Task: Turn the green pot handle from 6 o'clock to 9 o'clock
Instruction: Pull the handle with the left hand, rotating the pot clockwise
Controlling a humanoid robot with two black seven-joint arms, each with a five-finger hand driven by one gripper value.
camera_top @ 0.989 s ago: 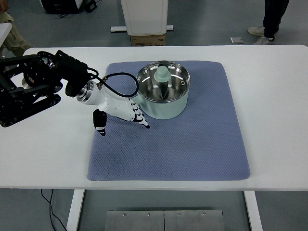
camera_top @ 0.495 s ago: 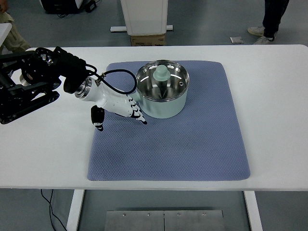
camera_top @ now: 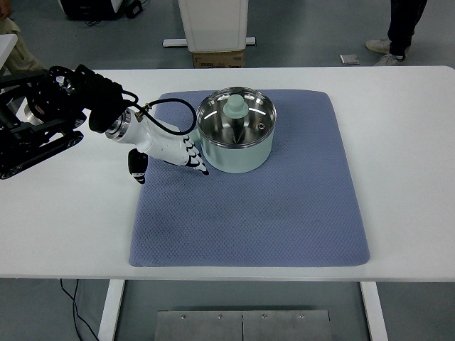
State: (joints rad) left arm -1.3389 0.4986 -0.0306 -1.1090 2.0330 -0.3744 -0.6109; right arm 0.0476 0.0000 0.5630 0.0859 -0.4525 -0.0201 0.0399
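A pale green pot [camera_top: 242,158] with a glass lid and green knob [camera_top: 235,106] stands on the blue-grey mat [camera_top: 284,213], toward its far left. My left hand [camera_top: 186,153] comes in from the left and presses against the pot's left side at about 9 o'clock. Its striped fingers [camera_top: 193,160] curl down where the handle sits, and the handle itself is hidden under the hand. The black thumb [camera_top: 136,167] sticks out to the left over the mat's edge. The right arm does not show.
The mat lies on a white table [camera_top: 405,142]. A black cable [camera_top: 167,114] loops from my wrist near the pot's rim. Beyond the table are a white stand [camera_top: 213,25], a cardboard box [camera_top: 219,58] and a person's legs [camera_top: 405,28].
My left hand has swung left and toward the far side. The pot has shifted slightly left and away with it.
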